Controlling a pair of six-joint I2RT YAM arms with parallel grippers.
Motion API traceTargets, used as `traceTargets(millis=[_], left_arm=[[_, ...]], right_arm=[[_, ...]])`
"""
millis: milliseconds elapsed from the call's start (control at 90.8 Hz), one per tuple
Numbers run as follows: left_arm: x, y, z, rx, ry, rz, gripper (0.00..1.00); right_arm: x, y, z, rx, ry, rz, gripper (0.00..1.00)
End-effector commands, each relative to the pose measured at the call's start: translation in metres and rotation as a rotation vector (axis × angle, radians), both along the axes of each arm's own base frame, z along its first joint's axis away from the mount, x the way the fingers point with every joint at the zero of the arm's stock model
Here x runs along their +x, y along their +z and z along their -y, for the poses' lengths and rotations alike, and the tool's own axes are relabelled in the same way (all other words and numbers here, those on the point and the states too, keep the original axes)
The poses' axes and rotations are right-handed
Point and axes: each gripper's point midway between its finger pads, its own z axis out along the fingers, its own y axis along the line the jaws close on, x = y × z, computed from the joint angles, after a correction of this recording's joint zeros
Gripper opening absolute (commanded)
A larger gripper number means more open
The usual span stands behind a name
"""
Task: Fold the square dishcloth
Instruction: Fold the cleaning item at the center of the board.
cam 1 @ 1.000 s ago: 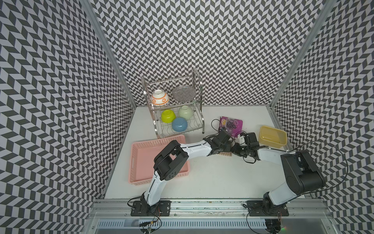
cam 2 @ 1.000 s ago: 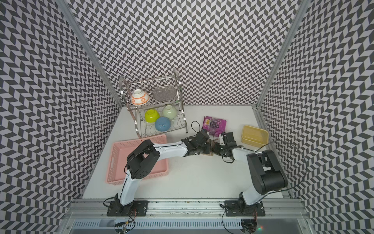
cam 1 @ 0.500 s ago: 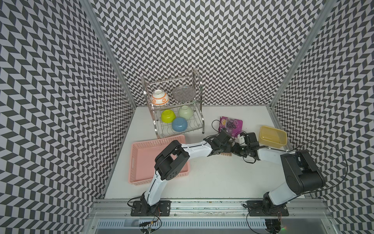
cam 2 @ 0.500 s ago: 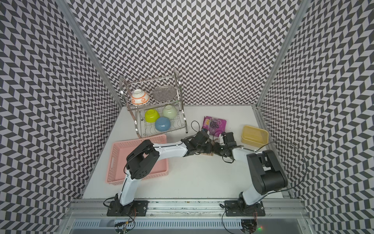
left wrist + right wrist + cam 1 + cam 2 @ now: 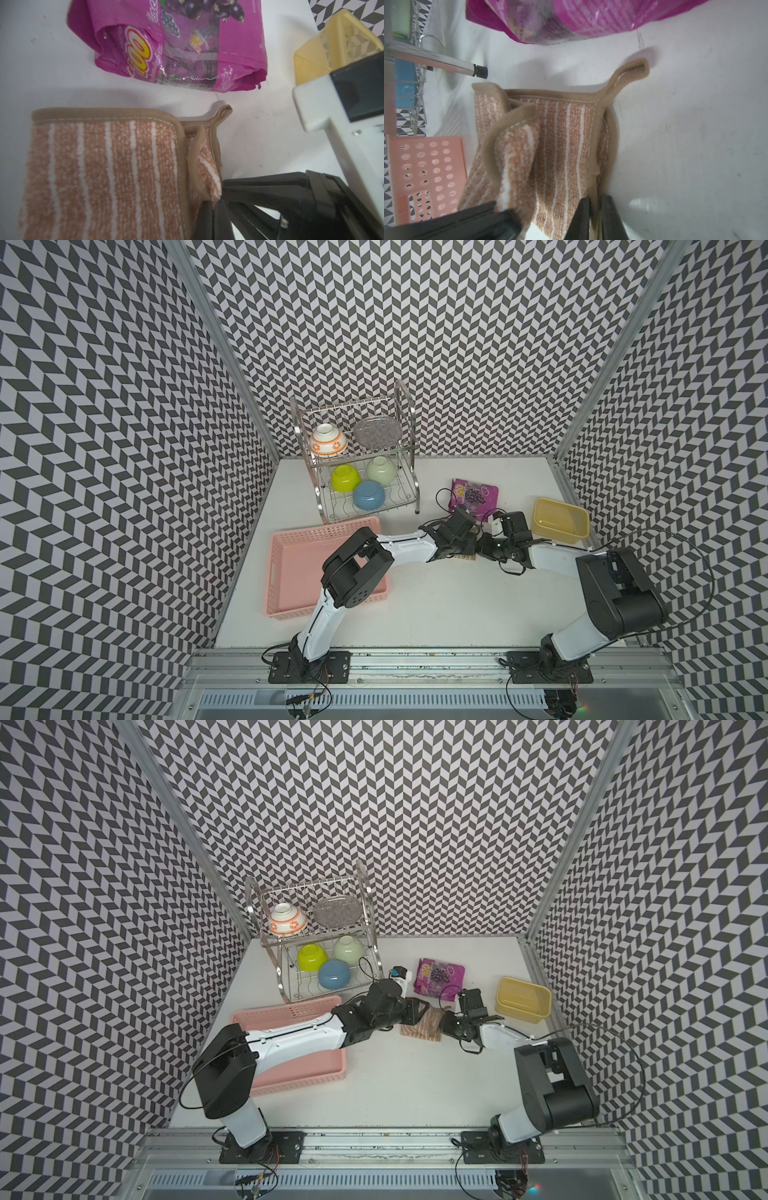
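The square dishcloth (image 5: 420, 1029) lies on the white table (image 5: 395, 1085) a little right of centre, just on the near side of the purple snack bag (image 5: 439, 977), with the pink basket (image 5: 291, 1013) to its left and the yellow tub (image 5: 523, 1000) well apart to its right. It lies doubled over: in the left wrist view an upper striped layer with tan binding covers most of it, and a lower layer peeks out at one corner, where the corner loop (image 5: 224, 109) sticks out raised off the table toward the bag. The left gripper (image 5: 213, 204) comes in from the left, its arm passing over the basket's far right corner, and its jaws are pressed tight together on a raised flap of the cloth's bound edge. The right gripper (image 5: 596, 202) reaches in from the right and pinches the tan binding on the cloth's right side, the jaws narrow with only the edging between them (the cloth's near edge is hidden behind the fingers in both wrist views). In the top left view the two grippers nearly meet above the cloth, which shows only as a small tan patch beneath them. The dish rack (image 5: 368, 886) with its bowls stands at the far left of the table, apart from the cloth.
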Motion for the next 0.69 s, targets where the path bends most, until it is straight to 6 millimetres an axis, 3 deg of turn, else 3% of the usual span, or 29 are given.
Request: traceTargets(millis=[0, 375, 540, 683], left_arm=[[0.000, 0.005, 0.015, -0.043, -0.019, 0.003, 0.00], [-0.002, -0.010, 0.019, -0.049, -0.025, -0.020, 0.00], [-0.003, -0.009, 0.022, -0.072, -0.033, -0.028, 0.16], [-0.006, 0.011, 0.025, -0.122, -0.052, -0.008, 0.30]], right_arm=[[-0.006, -0.010, -0.001, -0.004, 0.008, -0.022, 0.15], [-0.006, -0.011, -0.001, -0.007, 0.008, -0.024, 0.15], [-0.006, -0.011, 0.000, -0.012, 0.007, -0.026, 0.15], [-0.005, -0.010, 0.001, -0.018, 0.002, -0.023, 0.15]])
